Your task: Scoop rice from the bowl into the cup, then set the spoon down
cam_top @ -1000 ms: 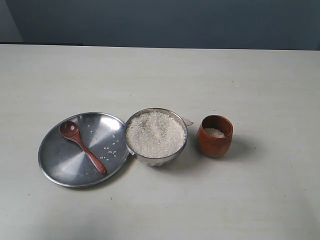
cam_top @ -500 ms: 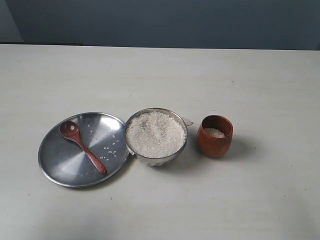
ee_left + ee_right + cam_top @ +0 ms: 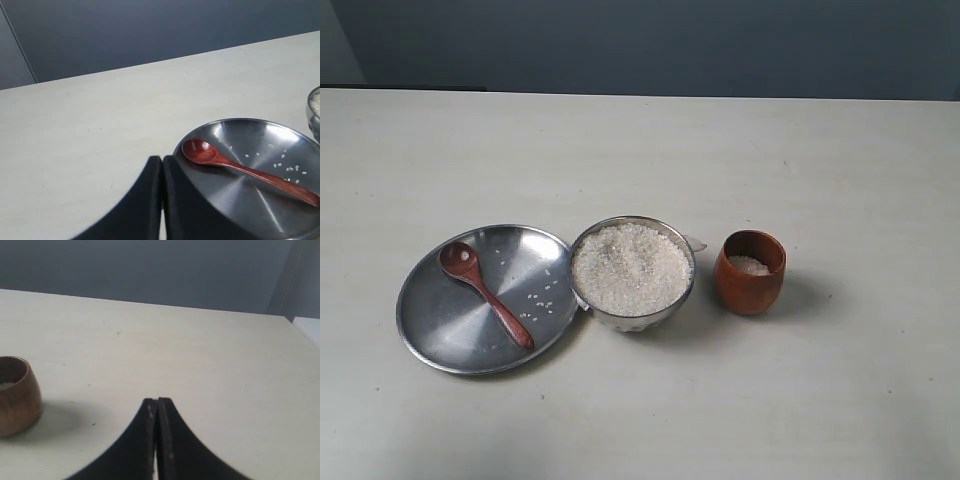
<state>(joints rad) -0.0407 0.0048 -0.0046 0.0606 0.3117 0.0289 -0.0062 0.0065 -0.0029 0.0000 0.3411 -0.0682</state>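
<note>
The shiny metal bowl (image 3: 631,316) stands mid-table, heaped with white rice (image 3: 630,268). To its right is the reddish-brown wooden cup (image 3: 749,272) with a little rice in its bottom; the cup (image 3: 15,395) also shows in the right wrist view. The dark wooden spoon (image 3: 486,294) lies on the flat metal plate (image 3: 440,330), head toward the far left; the spoon (image 3: 240,169) lies free in the left wrist view. My left gripper (image 3: 162,159) is shut and empty, well above the table and away from the plate. My right gripper (image 3: 157,400) is shut and empty, apart from the cup. Neither arm shows in the exterior view.
A few loose rice grains (image 3: 542,298) lie scattered on the plate. The pale table (image 3: 640,150) stretches back to a dark wall. The bowl's edge (image 3: 314,107) just enters the left wrist view.
</note>
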